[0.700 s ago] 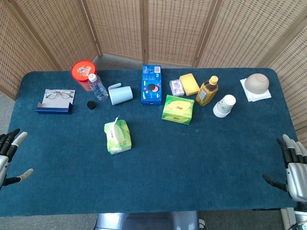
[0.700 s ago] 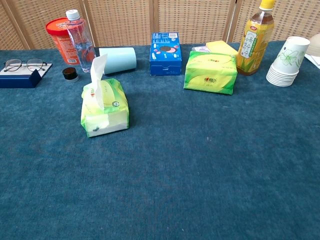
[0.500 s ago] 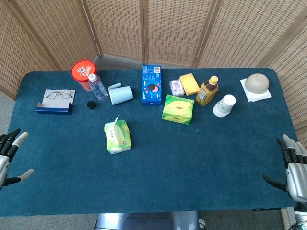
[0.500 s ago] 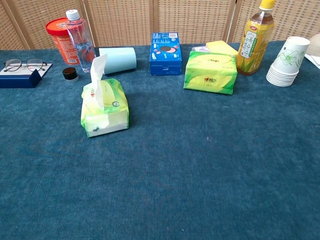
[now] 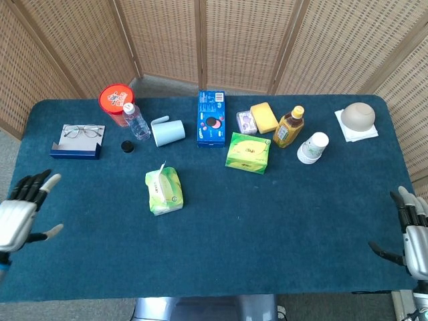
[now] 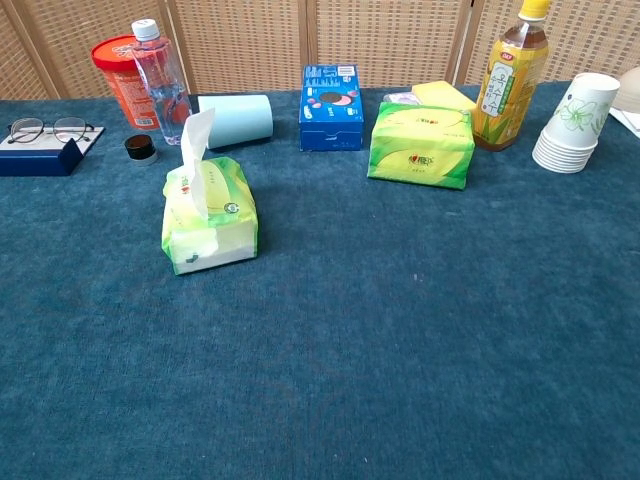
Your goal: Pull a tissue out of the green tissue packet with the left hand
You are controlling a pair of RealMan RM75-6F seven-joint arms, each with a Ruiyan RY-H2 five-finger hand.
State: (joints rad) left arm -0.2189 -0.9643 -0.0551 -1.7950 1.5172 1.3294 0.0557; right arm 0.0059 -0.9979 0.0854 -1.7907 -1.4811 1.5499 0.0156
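Note:
The green tissue packet point(image 5: 164, 190) lies left of the table's middle, with a white tissue point(image 6: 196, 150) standing up out of its top slot; the packet point(image 6: 208, 215) is also plain in the chest view. My left hand point(image 5: 20, 212) hovers over the table's left front edge, well left of the packet, fingers spread and holding nothing. At the right front corner my right hand point(image 5: 413, 234) hangs with fingers apart and empty. Neither hand shows in the chest view.
Behind the packet stand a light blue cup on its side point(image 5: 168, 132), a water bottle point(image 5: 136, 121), a red tub point(image 5: 115, 99), glasses on a blue case point(image 5: 78, 140), a blue box point(image 5: 210, 118), a second green packet point(image 5: 248, 153), a juice bottle point(image 5: 289, 127) and paper cups point(image 5: 313, 148).
My left hand has moved up and to the right, further over the table toward the packet. The right hand has hardly moved. Nothing on the table has moved.

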